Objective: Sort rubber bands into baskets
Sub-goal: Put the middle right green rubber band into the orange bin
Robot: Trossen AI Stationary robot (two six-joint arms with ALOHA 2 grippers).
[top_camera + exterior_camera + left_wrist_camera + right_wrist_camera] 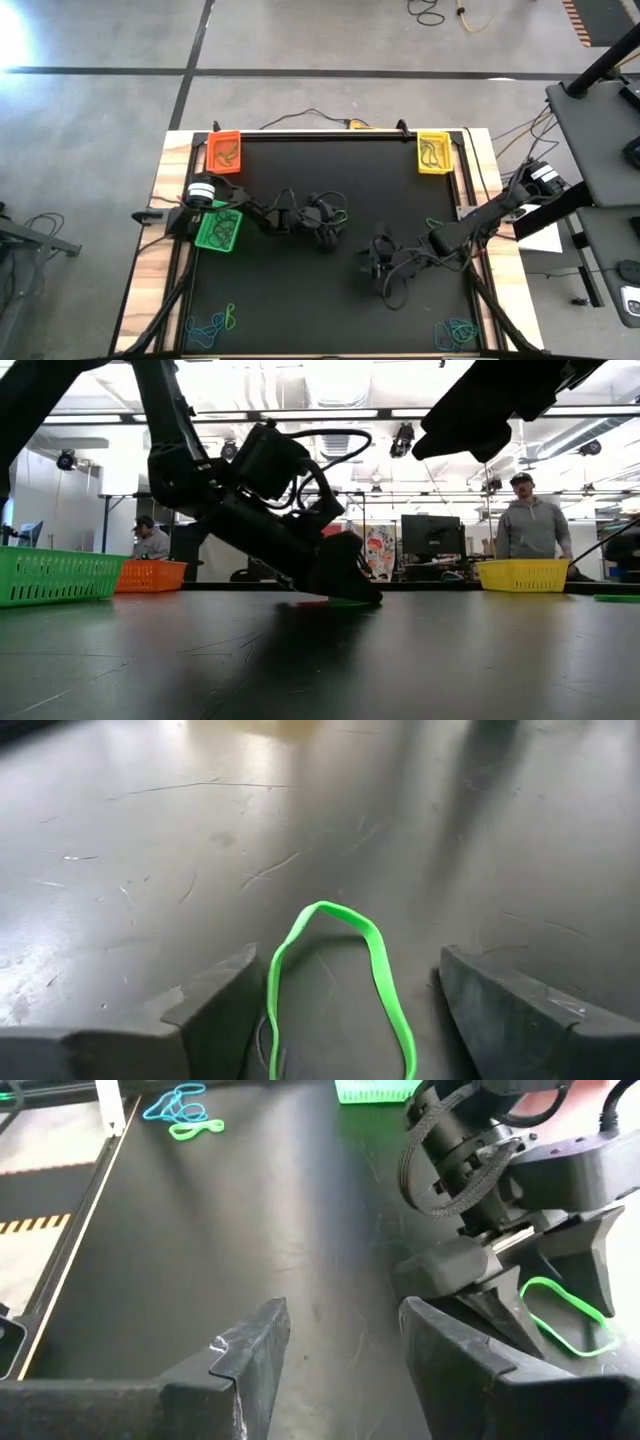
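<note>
A green rubber band (384,982) lies flat on the black mat (400,190) near the table's middle. My left gripper (340,1012) is low over the mat, open, with one finger on each side of the band; whether a finger touches it cannot be seen. It also shows in the high view (335,222) and the low view (345,585). My right gripper (345,1350) hangs open and empty above the mat, a little right of the left one (376,260). The orange basket (224,152), yellow basket (434,152) and green basket (218,230) each hold some bands.
Loose rubber bands lie in a pile at the near left corner (212,322) and another at the near right corner (457,333). A single green band (433,224) lies on the mat by the right arm. Two people (530,525) are in the room beyond the table.
</note>
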